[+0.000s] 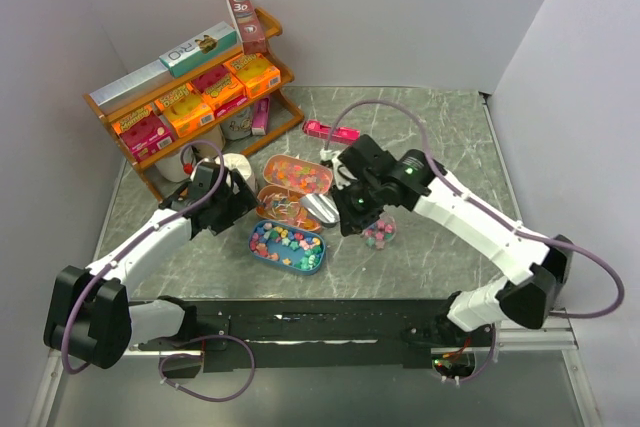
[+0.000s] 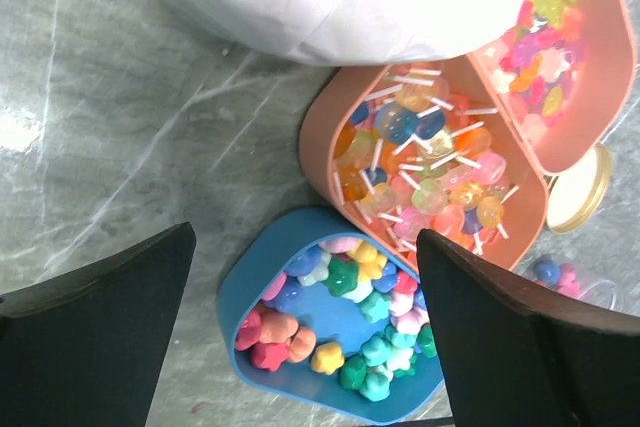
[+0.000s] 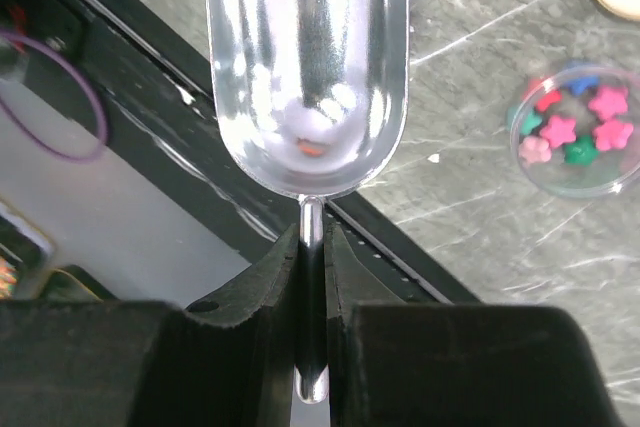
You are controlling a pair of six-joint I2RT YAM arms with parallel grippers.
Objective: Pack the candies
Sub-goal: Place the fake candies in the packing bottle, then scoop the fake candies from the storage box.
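1. The right gripper clamps the scoop by its handle, bowl pointing left.
2. The candies sit in the blue tray, centre of the overhead view, just below-left of that bowl.
3. The left gripper gapes empty, aimed at them.

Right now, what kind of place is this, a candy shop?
Probably a robot test booth dressed up like a tiny sweet shop: plain white walls, a wooden shelf of snack boxes, and trays of candies on the table.

Candies just right of left hand
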